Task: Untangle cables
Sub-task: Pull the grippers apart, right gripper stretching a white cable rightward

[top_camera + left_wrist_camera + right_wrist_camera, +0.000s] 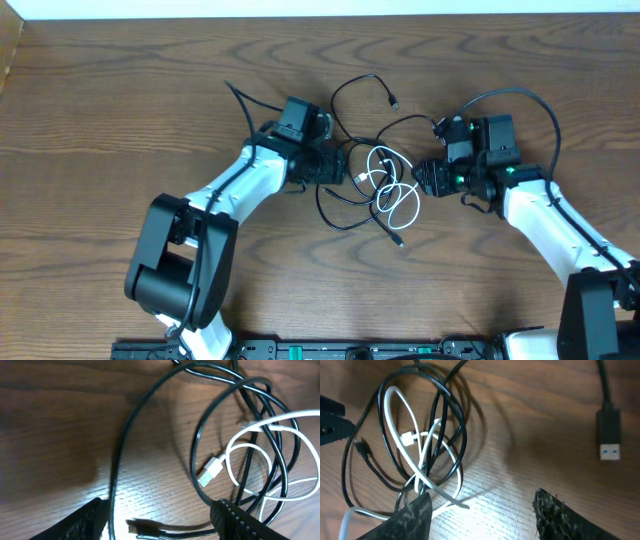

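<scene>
**Cables [385, 186] bunched in one central knot**

Overhead, the knot's long axis runs from 12 to 6 o'clock. It lies at 3 o'clock from the left gripper [343, 172] and at 9 o'clock from the right gripper [424, 180], both just beside it. Both sets of jaws stand spread, clamping nothing. A black plug [142, 530] lies loose between the left fingers [240, 520], so the left arm looks better placed.

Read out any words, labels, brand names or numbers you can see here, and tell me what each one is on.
None can be read. The cables, the black USB plug, the white plug and the wooden table show no print; the robot arms show no legible label.
</scene>
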Robot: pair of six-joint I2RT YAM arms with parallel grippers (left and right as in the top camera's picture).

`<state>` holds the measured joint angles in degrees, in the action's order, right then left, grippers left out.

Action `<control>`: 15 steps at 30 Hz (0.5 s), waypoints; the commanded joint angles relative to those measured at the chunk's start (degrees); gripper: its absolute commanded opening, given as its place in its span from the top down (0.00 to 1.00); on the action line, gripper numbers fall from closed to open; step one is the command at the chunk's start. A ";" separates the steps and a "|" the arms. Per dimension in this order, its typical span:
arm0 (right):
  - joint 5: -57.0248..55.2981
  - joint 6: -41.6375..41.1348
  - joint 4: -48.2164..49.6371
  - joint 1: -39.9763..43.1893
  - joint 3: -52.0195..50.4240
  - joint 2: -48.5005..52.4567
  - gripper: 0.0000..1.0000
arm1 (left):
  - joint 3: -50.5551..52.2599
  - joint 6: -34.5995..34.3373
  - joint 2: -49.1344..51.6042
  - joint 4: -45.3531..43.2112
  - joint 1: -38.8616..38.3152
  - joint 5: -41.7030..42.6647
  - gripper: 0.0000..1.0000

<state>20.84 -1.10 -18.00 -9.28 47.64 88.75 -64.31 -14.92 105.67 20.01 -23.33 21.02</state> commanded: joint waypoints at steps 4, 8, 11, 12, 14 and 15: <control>1.81 -0.55 3.87 -0.26 -2.73 -0.46 0.42 | -0.31 0.70 1.77 -1.09 -2.12 -2.75 0.31; 1.81 -0.55 7.45 -0.96 -4.04 -0.46 0.47 | -0.28 0.70 2.75 -1.64 -2.21 -2.75 0.31; 1.81 -0.48 10.51 -2.01 -5.27 -0.46 0.55 | -0.28 0.70 3.80 -2.62 -2.21 -2.71 0.31; 1.81 -0.31 11.56 -2.40 -5.77 -0.46 0.62 | -0.31 0.70 4.26 -3.04 -2.21 -2.71 0.31; 1.77 0.76 13.75 -3.28 -6.84 -0.44 0.70 | -0.31 0.70 5.31 -3.93 -2.21 -2.67 0.31; 1.75 1.05 14.56 -3.61 -7.21 -0.39 0.67 | -0.31 0.70 5.66 -4.35 -2.21 -2.67 0.31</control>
<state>22.09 -1.39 -4.95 -11.60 41.87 88.75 -64.34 -14.90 109.40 16.14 -25.56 19.14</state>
